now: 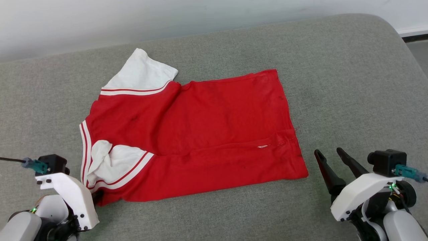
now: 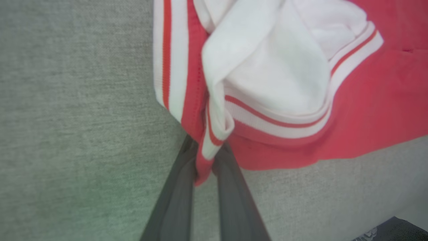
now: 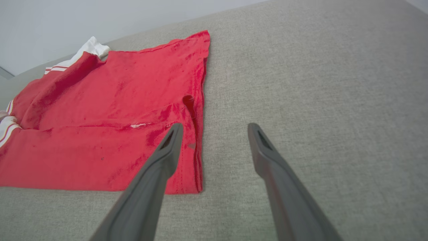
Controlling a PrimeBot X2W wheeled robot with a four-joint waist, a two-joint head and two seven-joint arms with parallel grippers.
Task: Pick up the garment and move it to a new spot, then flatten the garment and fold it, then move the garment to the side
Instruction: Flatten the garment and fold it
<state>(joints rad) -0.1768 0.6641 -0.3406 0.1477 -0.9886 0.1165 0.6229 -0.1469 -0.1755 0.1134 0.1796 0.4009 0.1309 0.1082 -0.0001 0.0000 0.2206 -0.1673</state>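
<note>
The red jersey T-shirt [image 1: 207, 134] lies spread out in the middle of the head view, on a grey cushion [image 1: 351, 83]. One white sleeve [image 1: 140, 72] points to the upper left. The other white sleeve [image 1: 113, 160] is bunched up at the lower left. The left end effector [image 2: 207, 152] pinches the shirt's red corner tight between its two fingers. The right end effector [image 1: 328, 151] sits at the lower right, fingers wide apart, just beside the shirt's hem, holding nothing.
</note>
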